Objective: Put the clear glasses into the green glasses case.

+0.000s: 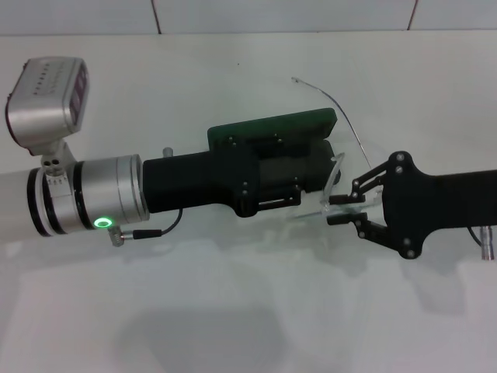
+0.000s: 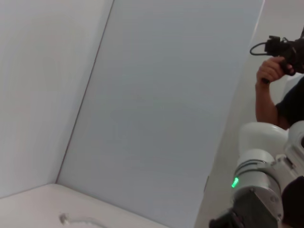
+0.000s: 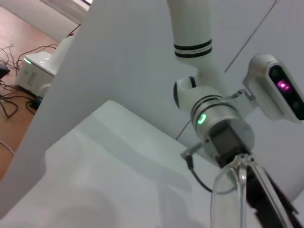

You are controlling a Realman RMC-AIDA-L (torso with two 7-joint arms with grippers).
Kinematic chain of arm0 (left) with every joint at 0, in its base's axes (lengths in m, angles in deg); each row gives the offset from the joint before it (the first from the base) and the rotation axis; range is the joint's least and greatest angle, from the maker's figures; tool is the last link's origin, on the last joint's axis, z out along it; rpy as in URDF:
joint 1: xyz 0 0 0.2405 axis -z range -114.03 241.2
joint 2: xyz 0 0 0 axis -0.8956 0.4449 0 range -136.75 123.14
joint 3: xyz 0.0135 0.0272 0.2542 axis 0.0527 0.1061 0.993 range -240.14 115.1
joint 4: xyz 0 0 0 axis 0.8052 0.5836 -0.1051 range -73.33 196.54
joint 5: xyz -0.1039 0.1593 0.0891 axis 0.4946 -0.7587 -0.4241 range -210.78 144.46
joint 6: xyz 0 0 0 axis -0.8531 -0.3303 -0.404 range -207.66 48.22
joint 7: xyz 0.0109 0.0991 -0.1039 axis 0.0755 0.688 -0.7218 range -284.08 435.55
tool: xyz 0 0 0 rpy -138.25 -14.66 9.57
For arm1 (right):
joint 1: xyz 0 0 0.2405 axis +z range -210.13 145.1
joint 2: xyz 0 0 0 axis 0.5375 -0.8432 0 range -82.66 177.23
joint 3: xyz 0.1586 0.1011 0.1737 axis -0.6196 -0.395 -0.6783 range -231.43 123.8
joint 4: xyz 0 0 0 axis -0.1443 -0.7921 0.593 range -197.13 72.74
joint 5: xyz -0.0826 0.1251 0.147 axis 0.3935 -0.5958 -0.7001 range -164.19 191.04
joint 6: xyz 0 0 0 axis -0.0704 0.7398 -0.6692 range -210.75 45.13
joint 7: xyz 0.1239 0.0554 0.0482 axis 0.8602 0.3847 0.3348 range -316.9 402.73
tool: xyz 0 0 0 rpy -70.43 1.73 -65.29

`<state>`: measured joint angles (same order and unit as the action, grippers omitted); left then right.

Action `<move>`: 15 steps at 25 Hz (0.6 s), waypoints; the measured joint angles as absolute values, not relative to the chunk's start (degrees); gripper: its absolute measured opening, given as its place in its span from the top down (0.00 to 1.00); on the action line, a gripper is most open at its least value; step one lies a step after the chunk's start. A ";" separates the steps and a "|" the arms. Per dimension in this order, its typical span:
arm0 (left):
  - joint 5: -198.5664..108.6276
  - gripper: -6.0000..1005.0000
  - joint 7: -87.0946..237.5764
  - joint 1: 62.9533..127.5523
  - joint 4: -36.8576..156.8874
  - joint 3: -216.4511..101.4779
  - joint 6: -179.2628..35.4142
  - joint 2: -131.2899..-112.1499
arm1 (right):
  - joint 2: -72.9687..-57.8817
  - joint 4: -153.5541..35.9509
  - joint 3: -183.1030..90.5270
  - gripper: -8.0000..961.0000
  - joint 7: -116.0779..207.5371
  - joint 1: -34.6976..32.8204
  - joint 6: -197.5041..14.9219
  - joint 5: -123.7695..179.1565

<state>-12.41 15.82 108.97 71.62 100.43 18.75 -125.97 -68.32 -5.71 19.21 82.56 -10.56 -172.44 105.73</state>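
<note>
The green glasses case (image 1: 273,127) lies at the table's middle, and only its far edge shows past my left gripper (image 1: 309,176), whose black body reaches over it from the left. The clear glasses (image 1: 336,183) are tilted up just right of the case, one thin arm (image 1: 335,102) arcing away over the table. My right gripper (image 1: 346,210) comes in from the right and is shut on the glasses' near part. In the right wrist view a clear lens (image 3: 229,189) stands close up, with the left arm (image 3: 219,124) behind it.
The white table (image 1: 233,311) stretches around on all sides, with a white wall (image 1: 279,15) at its far edge. The left wrist view shows the wall, my right arm (image 2: 256,192) and a person (image 2: 271,90) holding a device at the side.
</note>
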 joint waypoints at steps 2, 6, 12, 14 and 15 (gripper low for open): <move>-11.45 0.38 15.76 108.93 71.62 100.43 18.73 -125.87 | -68.24 -5.72 19.22 0.87 82.55 -10.73 -172.97 105.95; -9.64 0.38 15.40 109.03 71.62 100.43 18.71 -125.63 | -68.11 -5.78 19.31 0.87 82.54 -10.94 -173.97 107.01; -11.65 0.38 14.75 110.79 71.44 100.43 18.88 -125.85 | -68.17 -5.89 19.25 0.87 82.53 -10.99 -174.18 107.82; -13.37 0.38 14.72 111.72 71.50 100.43 18.80 -126.06 | -68.19 -6.06 19.24 0.87 82.52 -10.85 -173.94 108.02; -13.99 0.38 14.69 112.01 71.51 100.43 18.72 -126.10 | -68.19 -6.19 19.23 0.87 82.50 -10.68 -173.84 108.14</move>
<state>-13.99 14.69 112.01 71.51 100.43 18.72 -126.10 -68.19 -6.19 19.23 82.50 -10.68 -173.84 108.14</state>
